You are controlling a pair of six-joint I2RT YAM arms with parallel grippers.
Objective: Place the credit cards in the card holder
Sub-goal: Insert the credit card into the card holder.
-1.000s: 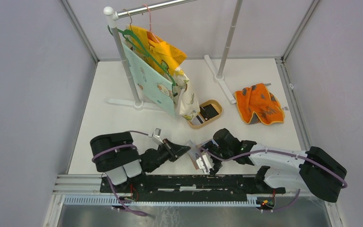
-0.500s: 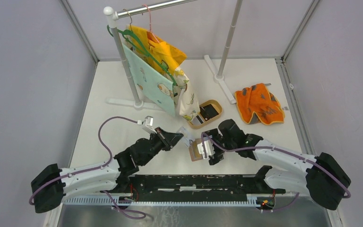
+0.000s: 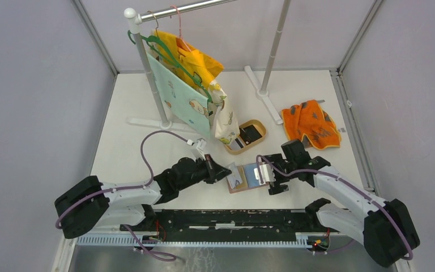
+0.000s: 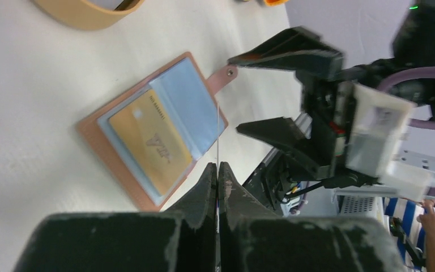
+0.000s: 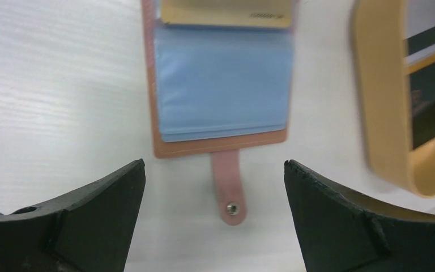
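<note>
Left gripper (image 3: pixel 225 171): shut tight, pinching one card (image 4: pixel 217 130) edge-on above the holder (image 4: pixel 153 130).
Card: judged light, stiff, slick; grip a short edge.
Holder: open flat on the surface (image 3: pixel 147 107).
Right gripper (image 3: pixel 273 177): wide open, empty, by strap (image 5: pixel 227 190).

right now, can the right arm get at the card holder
Probably yes. The right end effector hangs open over the strap end of the card holder, with nothing between them; the left end effector holds a card over the other half.
</note>
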